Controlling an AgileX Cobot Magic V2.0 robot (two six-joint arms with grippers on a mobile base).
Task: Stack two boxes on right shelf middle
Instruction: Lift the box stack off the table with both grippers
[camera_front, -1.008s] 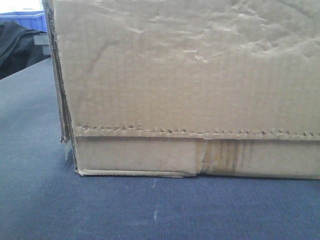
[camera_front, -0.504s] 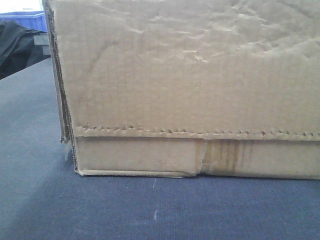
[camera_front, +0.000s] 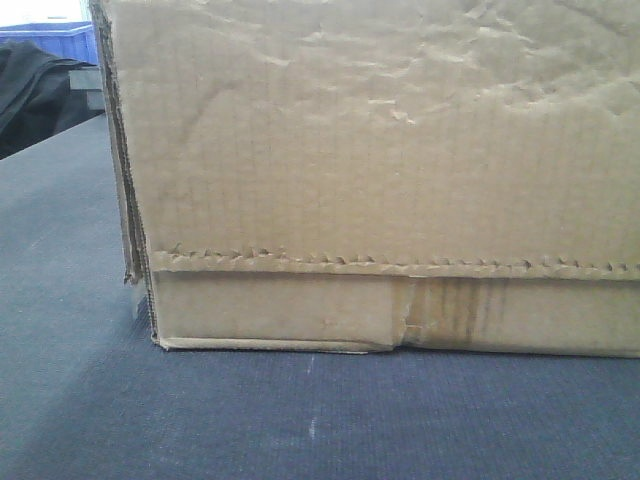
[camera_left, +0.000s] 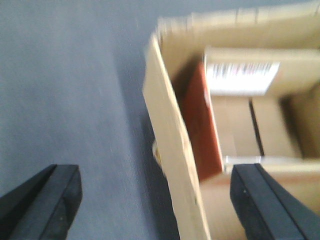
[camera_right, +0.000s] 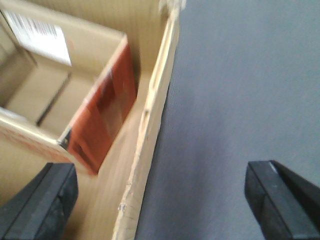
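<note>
A large brown cardboard box (camera_front: 380, 150), wrinkled and with a jagged flap seam, stands on the dark blue-grey surface (camera_front: 300, 420) and fills the front view. Its top is open. Inside stands a smaller carton with an orange side (camera_left: 200, 125) and a barcode label (camera_left: 240, 77); the orange side (camera_right: 102, 120) also shows in the right wrist view. My left gripper (camera_left: 157, 200) is open and straddles the box's left wall (camera_left: 172, 130). My right gripper (camera_right: 162, 197) is open and straddles the right wall (camera_right: 150, 130). The right shelf middle is out of view.
A blue plastic bin (camera_front: 45, 40) and a black cloth-like bundle (camera_front: 35, 90) sit at the far left behind the box. The dark surface stretches out to both sides of the box in the wrist views.
The front view is practically unchanged. The box stays where it was on the surface.
</note>
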